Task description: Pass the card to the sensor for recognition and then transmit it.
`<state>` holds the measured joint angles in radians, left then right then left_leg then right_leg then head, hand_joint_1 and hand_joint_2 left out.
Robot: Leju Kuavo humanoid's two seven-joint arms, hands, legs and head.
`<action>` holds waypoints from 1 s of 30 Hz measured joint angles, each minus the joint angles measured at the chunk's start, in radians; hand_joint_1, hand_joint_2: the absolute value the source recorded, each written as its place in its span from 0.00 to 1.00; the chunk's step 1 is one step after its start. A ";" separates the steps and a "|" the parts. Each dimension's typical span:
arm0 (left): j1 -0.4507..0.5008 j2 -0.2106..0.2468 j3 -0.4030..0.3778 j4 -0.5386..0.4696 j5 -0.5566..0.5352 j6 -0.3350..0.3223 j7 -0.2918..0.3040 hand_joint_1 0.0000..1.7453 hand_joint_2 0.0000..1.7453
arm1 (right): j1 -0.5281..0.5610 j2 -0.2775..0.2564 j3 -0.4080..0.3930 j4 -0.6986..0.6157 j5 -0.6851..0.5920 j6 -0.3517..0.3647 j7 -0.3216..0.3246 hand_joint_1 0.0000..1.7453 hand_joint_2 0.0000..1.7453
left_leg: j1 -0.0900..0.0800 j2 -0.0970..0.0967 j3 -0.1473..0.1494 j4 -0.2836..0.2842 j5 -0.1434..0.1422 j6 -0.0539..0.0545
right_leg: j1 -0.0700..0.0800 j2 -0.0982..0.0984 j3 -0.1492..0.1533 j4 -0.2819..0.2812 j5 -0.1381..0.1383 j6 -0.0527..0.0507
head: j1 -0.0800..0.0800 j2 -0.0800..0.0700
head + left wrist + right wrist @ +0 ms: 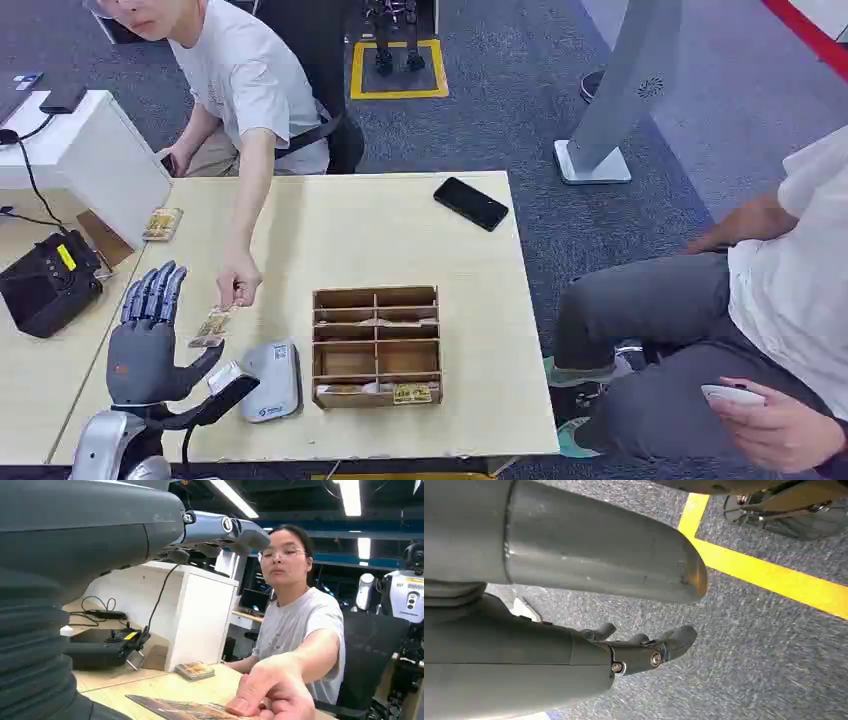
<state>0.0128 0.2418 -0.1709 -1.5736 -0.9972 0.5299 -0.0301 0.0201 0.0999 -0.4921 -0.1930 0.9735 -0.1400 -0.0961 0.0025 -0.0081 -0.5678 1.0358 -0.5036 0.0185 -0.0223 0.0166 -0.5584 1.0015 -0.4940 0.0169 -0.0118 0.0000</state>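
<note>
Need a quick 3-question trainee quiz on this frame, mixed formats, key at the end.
1. True or false: the left hand grips the card.
2. Who touches the card? A) the person's hand B) the robot's right hand C) nobody
3. Fill in: the black phone lies on the ___.

Key: 1 false, the person holds the card beside it; 2 A; 3 table.

Pale wood table, black phone
</note>
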 joint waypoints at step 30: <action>0.011 -0.010 -0.003 0.000 0.017 0.004 -0.011 1.00 1.00 | -0.002 -0.002 0.000 0.010 -0.002 0.000 -0.010 0.00 0.00 | 0.000 0.000 0.000 0.000 0.000 0.000 | 0.000 0.000 0.000 0.000 0.000 0.000 | 0.000 0.000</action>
<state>0.0241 0.2323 -0.1736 -1.5736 -0.9800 0.5337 -0.0412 0.0177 0.0977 -0.4921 -0.1827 0.9712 -0.1404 -0.1064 0.0025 -0.0081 -0.5678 1.0357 -0.5036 0.0185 -0.0223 0.0165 -0.5584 1.0015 -0.4940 0.0169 -0.0118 0.0000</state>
